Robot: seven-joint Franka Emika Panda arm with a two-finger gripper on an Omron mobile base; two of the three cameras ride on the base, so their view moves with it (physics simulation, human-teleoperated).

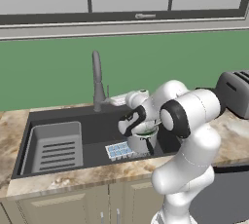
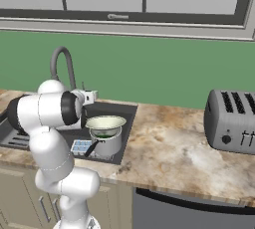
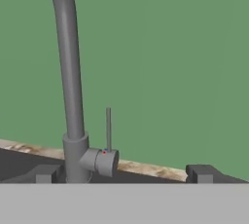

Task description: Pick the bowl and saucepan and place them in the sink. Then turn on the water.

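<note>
While standing wide and released, grasping nothing: gripper (image 3: pixel 121 174), both dark fingertips (image 3: pixel 46 173) low in the hand view, aimed at the faucet (image 3: pixel 68 72) base. Just beyond the tips, the faucet's side knob with thin upright lever (image 3: pixel 108 128), on the sink's dark back rim before the strip of marbled counter (image 3: pixel 146 169). Nearest in the base views, the white arm (image 1: pixel 189 121) bent over the front edge of the counter. Behind it, inside the dark sink (image 1: pixel 97 128), toward its right end: saucepan (image 2: pixel 107 143) upright on the basin floor, dark handle pointing forward-left; bowl (image 2: pixel 105 122) resting on the saucepan's rim. Beside the saucepan, a small blue-and-white checked thing (image 1: pixel 119 150). Further left in the basin, grey ribbed tray (image 1: pixel 53 145). Far right on the counter, a toaster (image 2: pixel 231 121).
</note>
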